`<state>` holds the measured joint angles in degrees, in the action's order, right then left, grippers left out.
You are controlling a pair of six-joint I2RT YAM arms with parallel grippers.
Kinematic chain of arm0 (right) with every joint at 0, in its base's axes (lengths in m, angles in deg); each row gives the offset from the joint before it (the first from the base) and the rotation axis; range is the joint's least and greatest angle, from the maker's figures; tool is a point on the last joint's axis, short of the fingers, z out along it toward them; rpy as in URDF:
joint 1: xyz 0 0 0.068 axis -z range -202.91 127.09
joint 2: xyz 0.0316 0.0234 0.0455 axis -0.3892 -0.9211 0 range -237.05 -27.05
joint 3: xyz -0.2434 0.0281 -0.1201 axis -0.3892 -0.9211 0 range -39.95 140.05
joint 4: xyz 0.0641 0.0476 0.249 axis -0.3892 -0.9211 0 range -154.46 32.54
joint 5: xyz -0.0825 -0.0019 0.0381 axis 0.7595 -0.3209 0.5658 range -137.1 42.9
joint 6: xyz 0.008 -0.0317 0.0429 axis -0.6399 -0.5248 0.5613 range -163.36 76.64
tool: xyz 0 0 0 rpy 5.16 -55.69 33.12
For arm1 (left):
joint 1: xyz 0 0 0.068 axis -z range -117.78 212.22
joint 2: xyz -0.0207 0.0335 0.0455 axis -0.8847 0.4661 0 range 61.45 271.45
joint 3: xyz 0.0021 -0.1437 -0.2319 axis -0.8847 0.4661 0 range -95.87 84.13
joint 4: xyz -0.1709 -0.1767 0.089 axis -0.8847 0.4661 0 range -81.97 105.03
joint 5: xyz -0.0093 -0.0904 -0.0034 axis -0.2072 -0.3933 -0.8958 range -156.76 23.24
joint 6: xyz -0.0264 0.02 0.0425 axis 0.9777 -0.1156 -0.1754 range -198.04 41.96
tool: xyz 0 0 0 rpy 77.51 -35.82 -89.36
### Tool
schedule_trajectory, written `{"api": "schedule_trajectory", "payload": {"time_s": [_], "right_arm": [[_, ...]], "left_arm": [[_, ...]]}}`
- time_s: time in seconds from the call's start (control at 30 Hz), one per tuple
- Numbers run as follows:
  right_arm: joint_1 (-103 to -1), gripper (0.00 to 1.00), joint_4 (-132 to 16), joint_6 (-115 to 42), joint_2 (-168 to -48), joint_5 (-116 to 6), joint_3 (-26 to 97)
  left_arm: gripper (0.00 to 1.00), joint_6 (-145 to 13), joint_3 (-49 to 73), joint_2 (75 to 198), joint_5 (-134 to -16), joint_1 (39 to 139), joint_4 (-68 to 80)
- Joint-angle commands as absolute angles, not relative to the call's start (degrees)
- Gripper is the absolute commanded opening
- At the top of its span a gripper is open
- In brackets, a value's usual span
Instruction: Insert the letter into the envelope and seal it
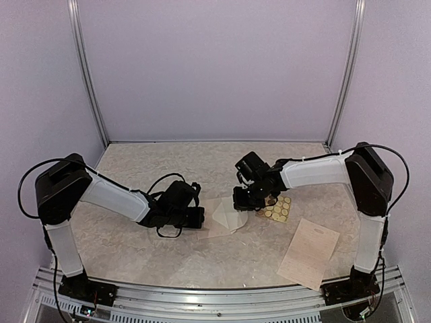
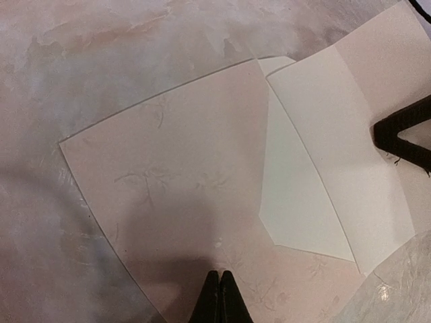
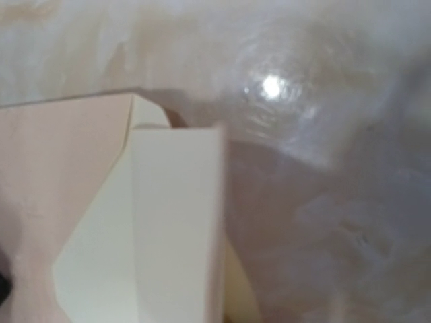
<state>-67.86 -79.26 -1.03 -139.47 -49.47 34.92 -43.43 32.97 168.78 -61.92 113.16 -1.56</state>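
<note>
Top external: envelope point(image 1: 222, 217) lies flat near the middle of the marbled desk point(image 1: 168, 168), flap side up. It is pale pink, with cream flap and letter showing across its 3 o'clock half. Left gripper point(image 1: 197, 217) sits at the envelope's 9 o'clock edge. Right gripper point(image 1: 241, 204) is at its 1 o'clock corner, low over the paper.

Left wrist view: left gripper is fully closed, fingertips pinched together with nothing between them, tips down on the envelope's pink face near its edge. Right gripper enters at 3 o'clock as a dark wedge, its tips drawn to a point on the cream letter. It is closed too, and no grip on the paper is visible.

Right wrist view is blurry. It shows only the pink body and raised cream letter over the open flap, with none of the gripper's own fingers.

Round-sticker sheet point(image 1: 277, 209) lies just beside the right gripper at 3 o'clock of the envelope. Letter point(image 1: 309, 253) lies at the envelope's opening, not inside it.
</note>
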Motion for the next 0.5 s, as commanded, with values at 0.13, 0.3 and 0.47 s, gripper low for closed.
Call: {"api": "schedule_trajectory", "payload": {"time_s": [0.13,0.3,0.47], "right_arm": [[-67.5,0.0,-81.9,-4.7,-138.4,-45.9,36.3],[-67.9,0.0,-81.4,-5.4,-138.2,-44.7,36.2],[-68.2,0.0,-81.1,-5.4,-138.9,-45.1,36.4]], "left_arm": [[0.0,-43.4,33.4,169.7,-61.0,113.5,5.7],[0.0,-43.4,33.2,169.9,-61.0,113.6,5.8],[0.0,-43.2,32.7,170.1,-61.1,113.8,5.8]]}}
